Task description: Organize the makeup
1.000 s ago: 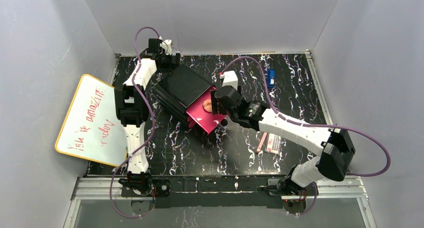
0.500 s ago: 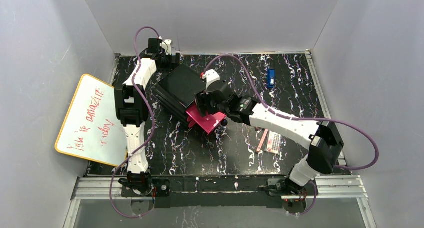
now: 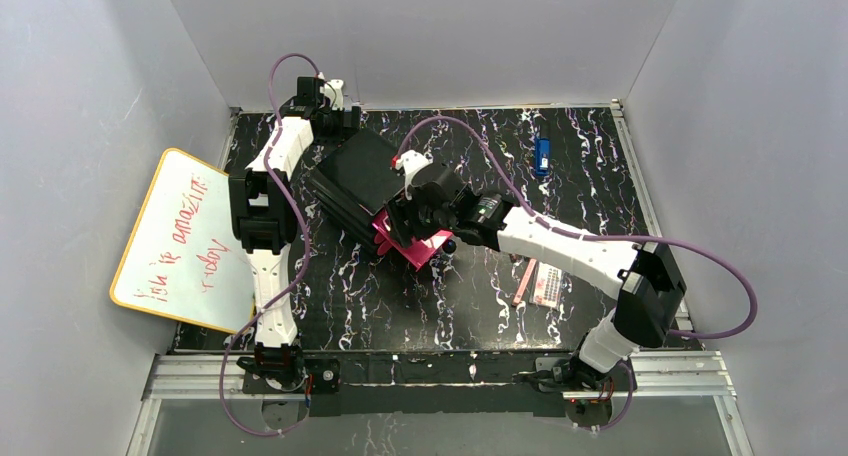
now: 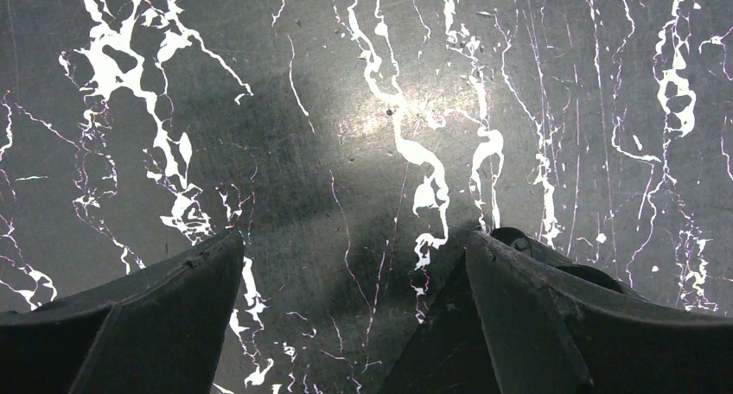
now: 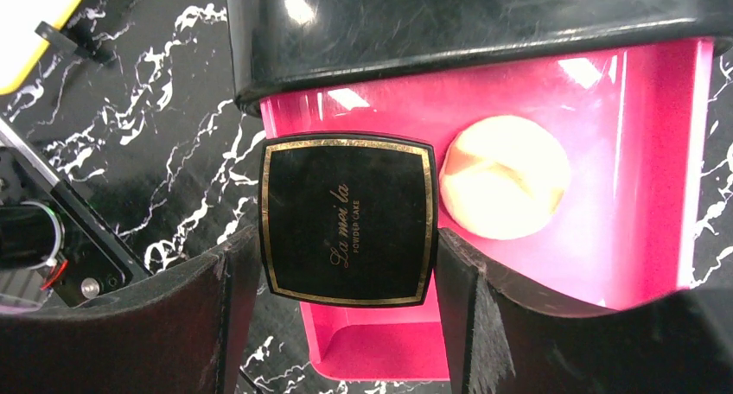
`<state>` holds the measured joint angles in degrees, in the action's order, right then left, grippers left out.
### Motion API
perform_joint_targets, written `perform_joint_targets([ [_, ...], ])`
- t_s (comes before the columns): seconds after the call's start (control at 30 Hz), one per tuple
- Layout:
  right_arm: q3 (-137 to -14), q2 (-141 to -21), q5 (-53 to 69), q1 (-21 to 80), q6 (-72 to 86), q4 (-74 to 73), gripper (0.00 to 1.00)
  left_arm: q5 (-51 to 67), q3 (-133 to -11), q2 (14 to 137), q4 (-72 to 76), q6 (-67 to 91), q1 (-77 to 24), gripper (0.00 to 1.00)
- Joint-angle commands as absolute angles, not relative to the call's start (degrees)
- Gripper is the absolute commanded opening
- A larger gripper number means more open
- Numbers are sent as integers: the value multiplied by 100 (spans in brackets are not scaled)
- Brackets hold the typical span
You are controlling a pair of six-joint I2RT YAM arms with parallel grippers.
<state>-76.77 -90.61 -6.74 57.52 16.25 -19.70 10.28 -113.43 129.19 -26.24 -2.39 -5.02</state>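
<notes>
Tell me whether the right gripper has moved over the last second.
Yes. In the top view the right gripper, holding the black compact, has shifted left toward the black box, now covering more of the open pink drawer.

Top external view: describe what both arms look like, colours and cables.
The left arm and right arm share one build: white tapered links joined by blocky black joints. A purple cable loops loosely along each. In the wrist views the fingers are black, smooth and broad.
</notes>
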Motion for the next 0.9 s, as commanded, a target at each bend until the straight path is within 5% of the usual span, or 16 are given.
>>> perform_joint_targets([
  [0.0,-7743,-8807,-593,5801,1475,-2175,63,1053,-11566,12918,-2821,-290,-545,98],
  [0.23,-7634,-8842,-675,5801,1420,-2158,69,1039,-11551,12905,-2822,-294,-554,98],
  [0.5,-7671,-8808,-870,5800,1284,-2245,86,1036,-11558,12919,-2822,-301,-558,98],
  [0.87,-8212,-8260,-1623,5798,826,-2993,88,1037,-11536,12894,-2837,-323,-562,98],
])
